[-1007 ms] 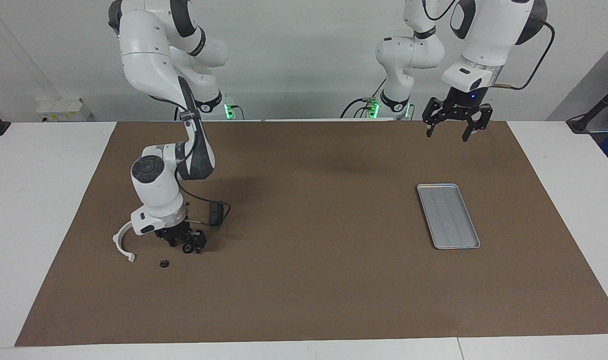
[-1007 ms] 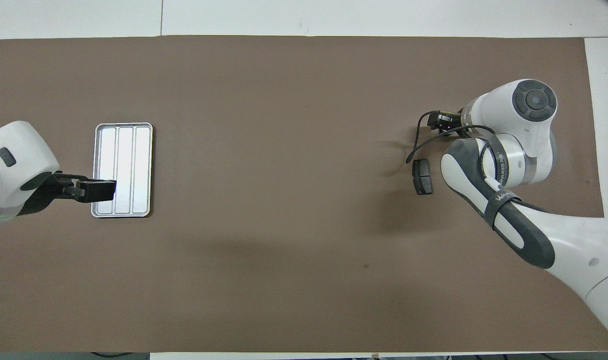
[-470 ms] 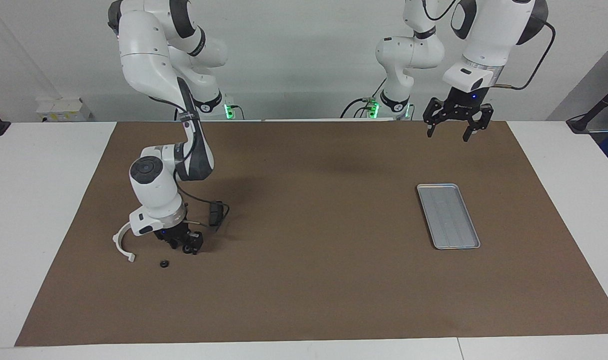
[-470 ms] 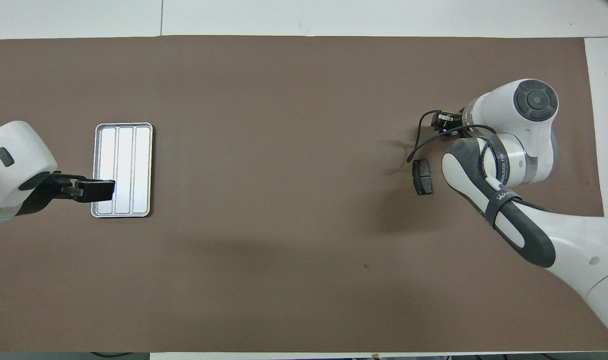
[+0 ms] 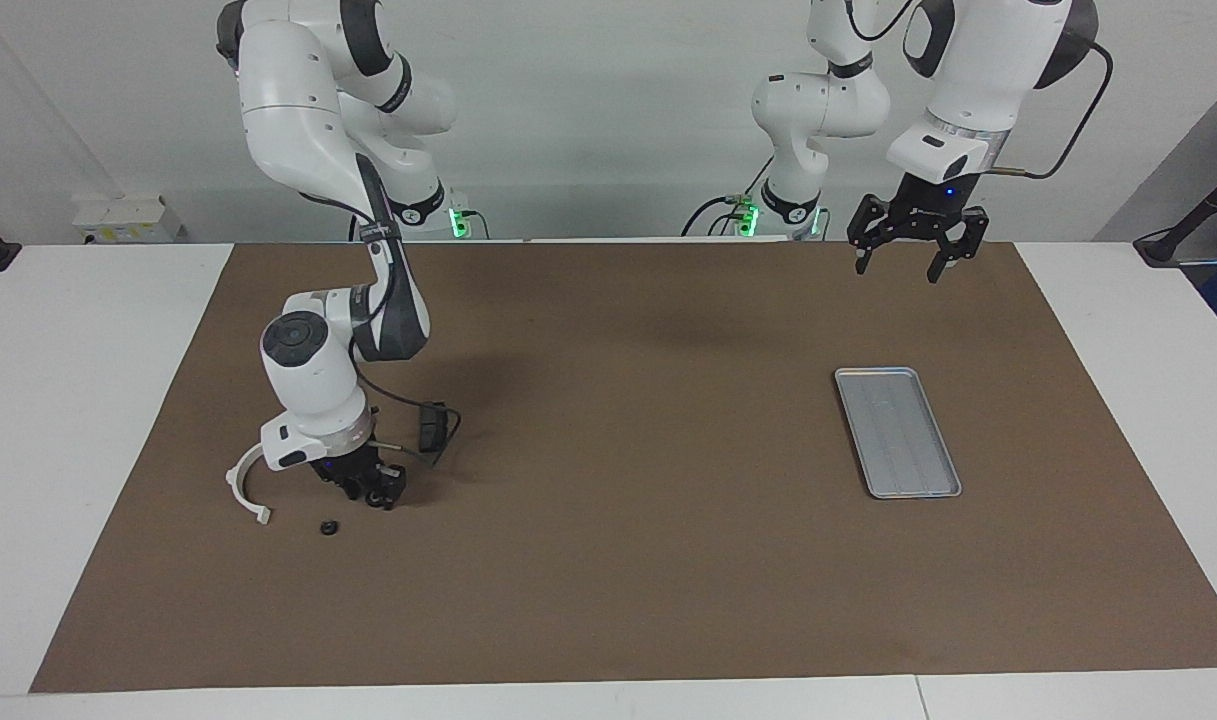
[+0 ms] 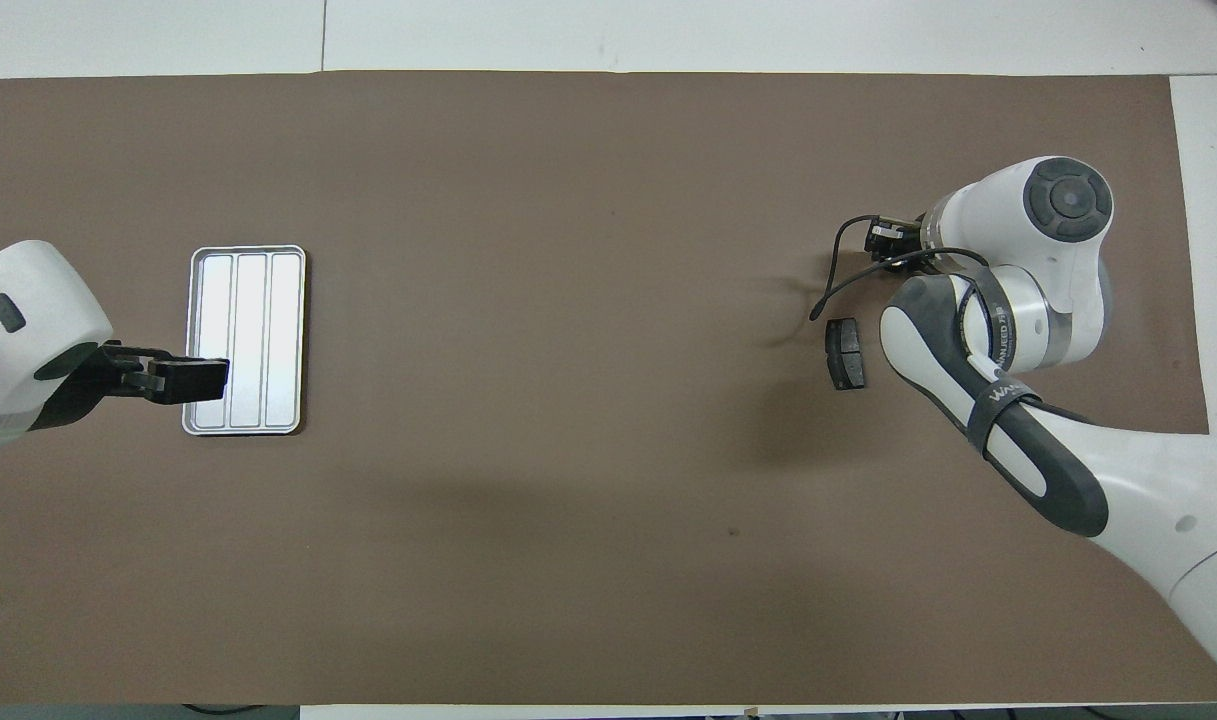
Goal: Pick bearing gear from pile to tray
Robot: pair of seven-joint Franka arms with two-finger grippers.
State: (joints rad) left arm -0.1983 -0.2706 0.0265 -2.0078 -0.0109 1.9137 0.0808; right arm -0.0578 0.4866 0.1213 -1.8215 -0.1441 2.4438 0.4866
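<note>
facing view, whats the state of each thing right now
tray: flat on the mat, nothing in it
white half-ring bracket: lying on the mat beside the right gripper
small black round piece: loose on the mat, untouched
dark grey plate: lying on the mat, untouched
right gripper: low at the pile
left gripper: fingers open, raised, waiting

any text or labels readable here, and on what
One printed strip on the right arm's dark grey forearm band: too blurred to read for certain.
Nothing legible on the shallow silver-grey ribbed metal tray, the white curved half-ring bracket or the dark grey pad-shaped plate.
</note>
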